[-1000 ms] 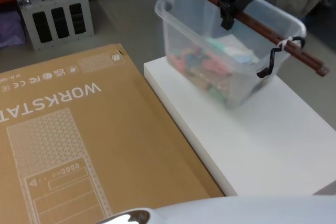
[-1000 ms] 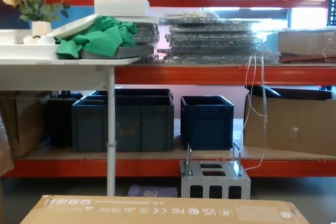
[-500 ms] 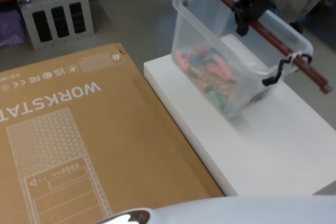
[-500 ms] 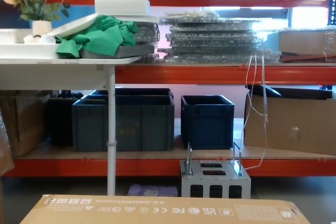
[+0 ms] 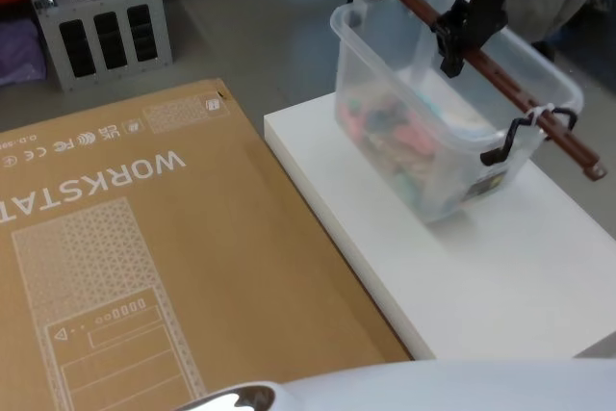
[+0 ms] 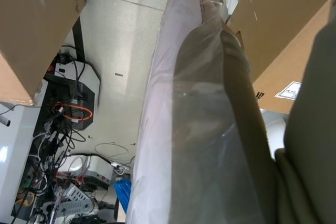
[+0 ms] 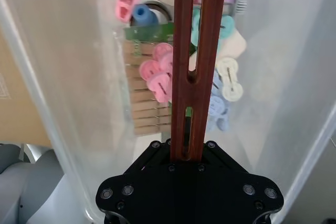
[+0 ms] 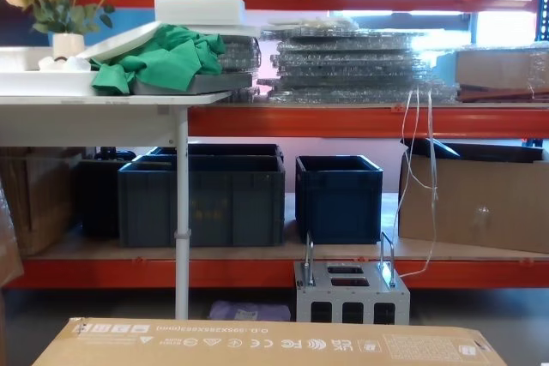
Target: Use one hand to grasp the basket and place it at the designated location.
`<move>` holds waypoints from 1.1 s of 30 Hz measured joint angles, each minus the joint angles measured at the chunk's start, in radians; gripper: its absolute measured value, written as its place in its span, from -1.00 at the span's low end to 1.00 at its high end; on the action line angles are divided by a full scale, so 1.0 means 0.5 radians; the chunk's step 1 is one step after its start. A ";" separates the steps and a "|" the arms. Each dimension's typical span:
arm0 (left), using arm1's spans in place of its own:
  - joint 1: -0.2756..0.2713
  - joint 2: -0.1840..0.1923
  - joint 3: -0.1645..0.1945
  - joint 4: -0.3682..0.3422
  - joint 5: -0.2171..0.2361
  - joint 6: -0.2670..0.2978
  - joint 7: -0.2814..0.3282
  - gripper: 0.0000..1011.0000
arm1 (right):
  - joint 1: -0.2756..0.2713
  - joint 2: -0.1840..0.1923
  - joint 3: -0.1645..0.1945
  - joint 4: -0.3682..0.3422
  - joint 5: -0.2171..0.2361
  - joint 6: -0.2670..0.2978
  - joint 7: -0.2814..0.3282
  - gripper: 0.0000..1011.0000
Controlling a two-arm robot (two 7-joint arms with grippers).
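To the left of the white platform (image 5: pixel 462 267), a large brown cardboard box (image 5: pixel 144 257) printed with "WORKSTAT" lay flat, its long edge just beside the platform's left side. Beyond the box's far corner a grey metal unit with slotted sides (image 5: pixel 96 21) stood on the floor; in the chest view the same unit (image 8: pixel 350 293) sat in front of dark blue crates (image 8: pixel 339 199) on the bottom shelf of an orange rack. On the far part of the platform was the basket (image 5: pixel 452 132), a translucent tub with pink, teal and cream clips and pegs showing through its walls; whether its base touched the platform could not be told. A reddish-brown slotted bar (image 5: pixel 481 55) ran across its open top as a handle, tied by black hooks at each end of the rim. The right gripper (image 5: pixel 460 31) came down from above onto the middle of that bar, its jaws clamped tight around it; the right wrist view showed the bar (image 7: pixel 193 51) running out from the black gripper body (image 7: pixel 189 187) over the tub's contents. The left gripper's state could not be told.
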 joint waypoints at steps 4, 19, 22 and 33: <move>0.000 0.000 0.000 0.000 0.000 0.000 0.000 -1.00 | -0.021 -0.034 0.000 0.049 -0.021 0.012 0.002 -1.00; 0.000 0.000 0.000 0.000 0.000 0.000 0.000 -1.00 | -0.072 -0.133 0.015 0.177 -0.071 0.001 0.022 -1.00; 0.000 0.000 0.000 0.000 0.000 0.000 0.000 -1.00 | -0.096 -0.148 0.017 0.188 -0.075 -0.002 0.023 -1.00; 0.000 0.000 0.000 0.000 0.000 0.000 0.000 -1.00 | -0.171 -0.148 0.023 0.175 -0.091 0.006 0.024 -1.00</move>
